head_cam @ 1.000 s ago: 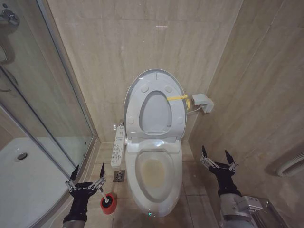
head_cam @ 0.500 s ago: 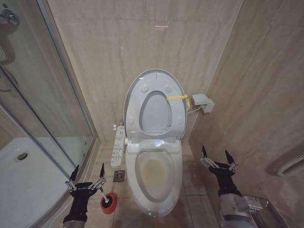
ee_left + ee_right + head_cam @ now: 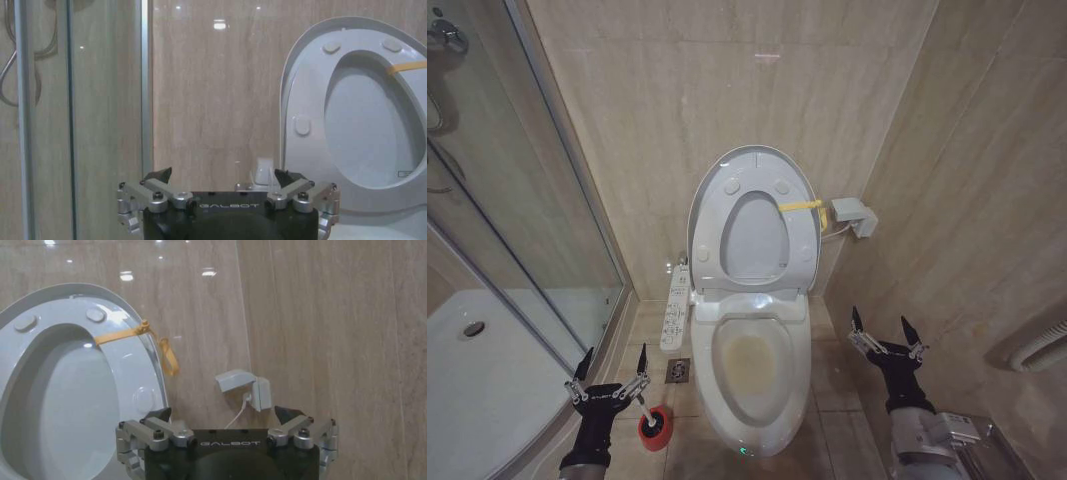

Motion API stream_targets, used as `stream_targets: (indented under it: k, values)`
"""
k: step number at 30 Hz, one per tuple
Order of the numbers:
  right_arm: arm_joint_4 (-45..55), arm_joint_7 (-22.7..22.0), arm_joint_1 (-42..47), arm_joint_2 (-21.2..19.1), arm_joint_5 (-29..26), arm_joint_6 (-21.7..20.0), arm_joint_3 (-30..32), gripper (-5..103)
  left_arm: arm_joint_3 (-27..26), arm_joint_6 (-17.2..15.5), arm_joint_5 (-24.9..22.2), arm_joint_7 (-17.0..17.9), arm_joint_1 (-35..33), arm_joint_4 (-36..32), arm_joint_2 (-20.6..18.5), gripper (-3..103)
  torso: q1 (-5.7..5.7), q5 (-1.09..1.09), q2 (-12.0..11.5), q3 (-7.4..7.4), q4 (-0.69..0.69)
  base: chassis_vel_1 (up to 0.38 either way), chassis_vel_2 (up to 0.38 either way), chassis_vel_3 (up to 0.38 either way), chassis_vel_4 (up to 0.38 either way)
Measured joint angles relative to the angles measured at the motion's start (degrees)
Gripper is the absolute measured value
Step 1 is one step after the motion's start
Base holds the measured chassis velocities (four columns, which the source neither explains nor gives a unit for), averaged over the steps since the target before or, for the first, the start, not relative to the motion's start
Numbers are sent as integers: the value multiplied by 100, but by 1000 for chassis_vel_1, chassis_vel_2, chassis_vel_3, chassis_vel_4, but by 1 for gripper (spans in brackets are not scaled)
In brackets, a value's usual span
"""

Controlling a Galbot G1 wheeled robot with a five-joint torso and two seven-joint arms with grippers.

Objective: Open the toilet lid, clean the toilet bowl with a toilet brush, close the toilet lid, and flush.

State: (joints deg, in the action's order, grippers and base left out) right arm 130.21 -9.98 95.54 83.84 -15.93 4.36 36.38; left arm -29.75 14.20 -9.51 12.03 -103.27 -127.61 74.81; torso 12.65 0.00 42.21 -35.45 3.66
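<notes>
Now the toilet lid [image 3: 752, 165] stands up. Both grippers are spread wide, holding nothing. The left gripper [image 3: 610, 372] should reach gently for the toilet brush [image 3: 651, 417].

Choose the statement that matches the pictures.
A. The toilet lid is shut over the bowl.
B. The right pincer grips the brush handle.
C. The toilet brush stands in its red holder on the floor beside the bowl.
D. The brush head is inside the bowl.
C: the toilet brush sits in its red holder on the floor, next to the toilet bowl, just by the open, empty left pincer.
</notes>
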Motion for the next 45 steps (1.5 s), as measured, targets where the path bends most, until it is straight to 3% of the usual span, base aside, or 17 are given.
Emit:
stream_targets:
  k: [18, 24, 28, 35, 37, 40, 45]
  values:
    - [-21, 34, 25, -11, 22, -28, 71, 100, 0, 0, 0, -1, 0, 0, 0, 100, 0, 0, 0, 0, -1, 0, 0, 0, 0]
    - [-513, 493, 444, -207, 453, -592, 1158, 100, -1, 0, 0, -1, 0, 0, -1, 100, 0, 1, 0, 0, 2, 0, 0, 0, 0]
    - [-842, 786, 431, -271, 323, -169, 1360, 100, -1, 0, 0, -1, 0, 0, 0, 100, 0, 2, 0, 0, 0, 0, 0, 0, 0]
    - [-924, 851, 330, -257, 240, -8, 1332, 100, -1, 0, 0, -1, 0, 0, 0, 100, 0, 1, 0, 0, 0, 0, 0, 0, 0]
    - [-837, 868, 151, -184, -330, 149, 1234, 100, -1, 0, 0, -1, 0, 0, 0, 100, 0, 1, 0, 0, 0, 0, 0, 0, 0]
    - [-746, 863, -35, -131, -530, 182, 1226, 100, -1, 0, 0, -1, 0, 0, 0, 100, 0, 0, 0, 0, -2, 0, 0, 0, 0]
    - [-743, 871, -145, -125, -475, 256, 1252, 100, -1, 0, 0, -1, 0, 0, 0, 100, 0, -1, 0, 0, 0, 0, 0, 0, 0]
